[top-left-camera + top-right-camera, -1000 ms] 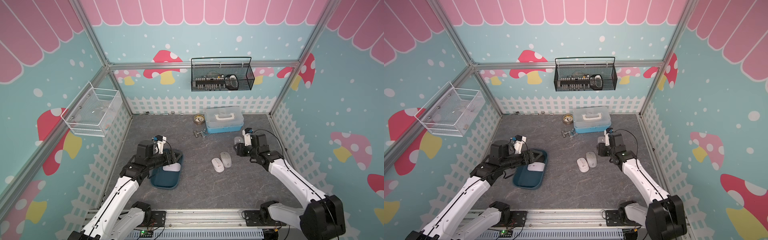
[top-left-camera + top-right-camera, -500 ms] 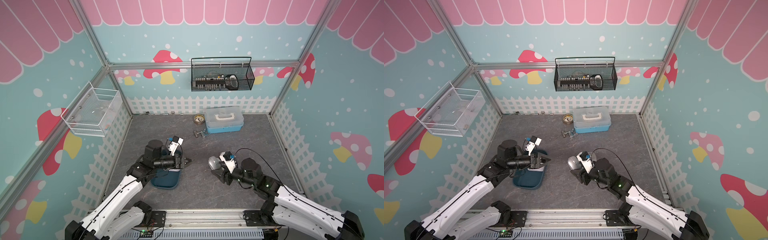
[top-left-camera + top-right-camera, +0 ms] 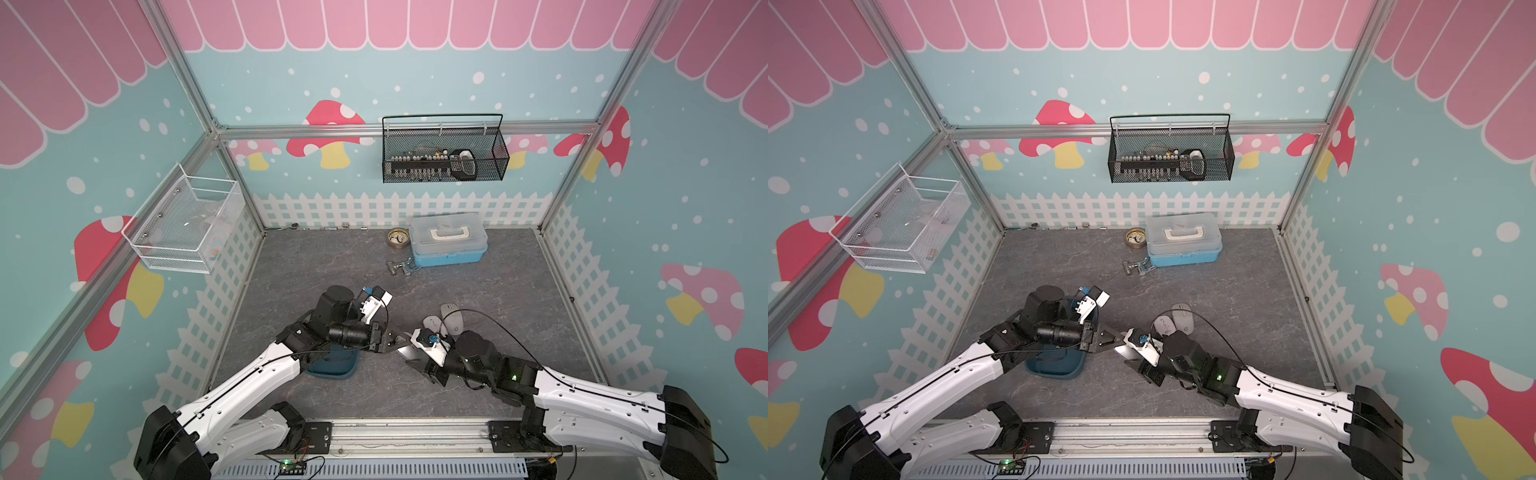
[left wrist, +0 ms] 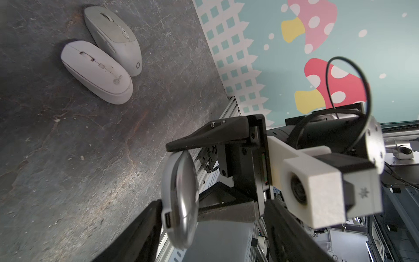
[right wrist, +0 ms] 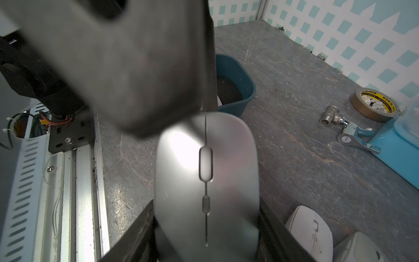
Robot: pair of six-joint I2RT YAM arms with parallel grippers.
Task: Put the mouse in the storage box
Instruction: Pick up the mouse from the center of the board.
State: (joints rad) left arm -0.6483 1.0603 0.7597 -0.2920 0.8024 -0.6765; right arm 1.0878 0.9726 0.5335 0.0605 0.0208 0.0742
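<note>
- The silver mouse [image 5: 206, 181] hangs mid-air, clenched at its rear by the right gripper [image 5: 205, 215].
- Its long axis runs ten-to-four in a top view, nose toward the left gripper [image 3: 397, 340], whose jaws stand apart around that nose.
- The storage box [image 3: 332, 368] lies at nine o'clock, under the left arm [image 3: 266, 370], the nearer one.
</note>
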